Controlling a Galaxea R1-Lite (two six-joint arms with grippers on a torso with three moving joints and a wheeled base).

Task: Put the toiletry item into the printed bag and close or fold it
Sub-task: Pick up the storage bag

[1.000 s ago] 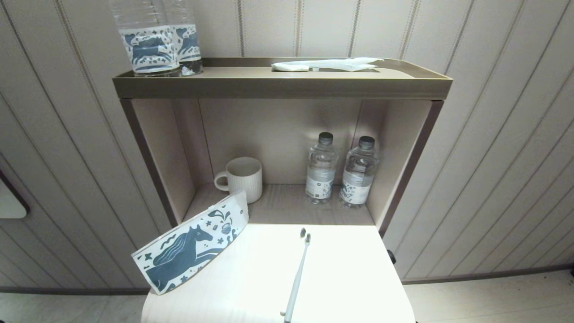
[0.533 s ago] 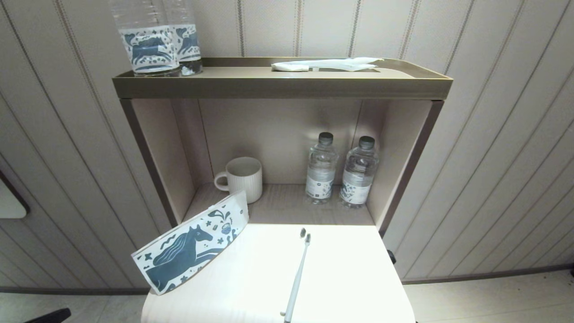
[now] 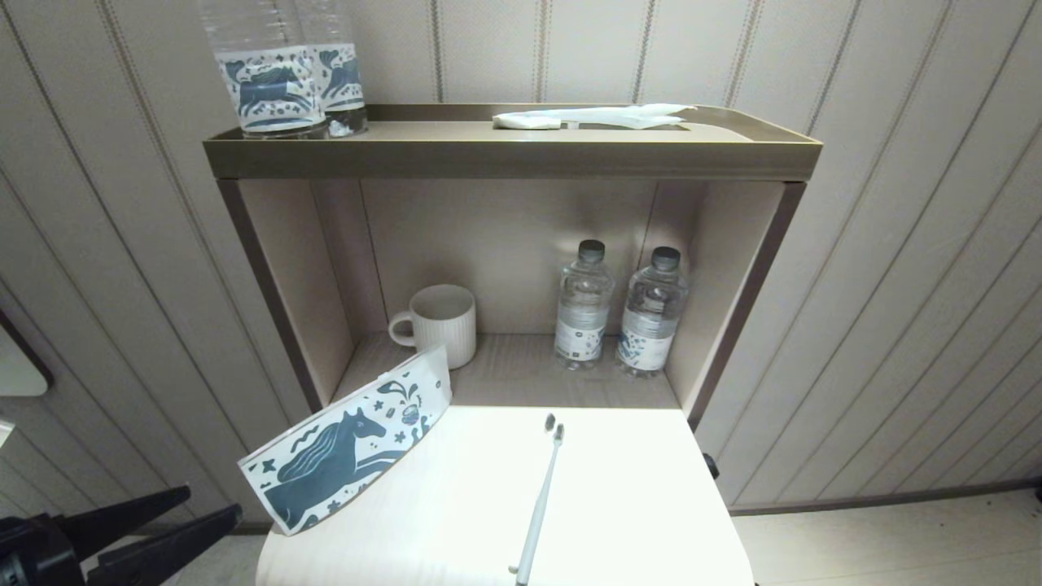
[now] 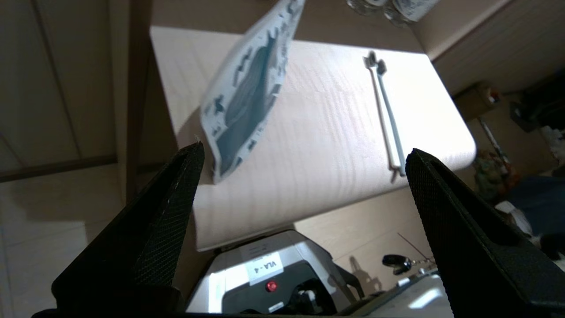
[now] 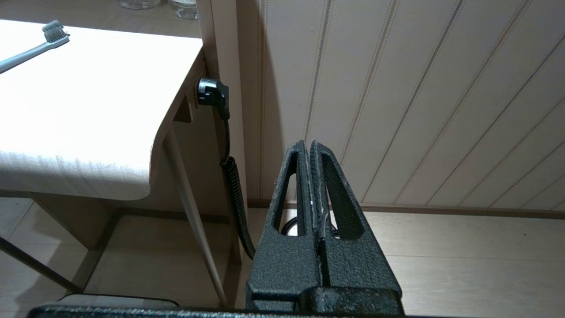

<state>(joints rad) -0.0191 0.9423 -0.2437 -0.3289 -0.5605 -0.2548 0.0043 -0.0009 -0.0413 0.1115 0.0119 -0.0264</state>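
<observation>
The black left gripper [image 3: 207, 509] hangs below the left edge of the pale wooden tabletop [image 3: 619, 488], fingers spread wide, holding nothing. On that tabletop the slim pale toothbrush [image 3: 539, 505] lies right of the upright white horse-printed pouch [image 3: 346, 443]. The right gripper [image 5: 310, 152], pressed together and empty, sits low beside the tabletop's right edge.

My left gripper [image 3: 207, 505] is black, with finely textured pads [image 4: 167, 221]. The printed bag [image 3: 346, 439] is white with a dark blue horse and small doodles. The toothbrush [image 3: 539, 505] is pale white-grey — grey bristles. My right gripper [image 5: 309, 150] is black too — grainy.
</observation>
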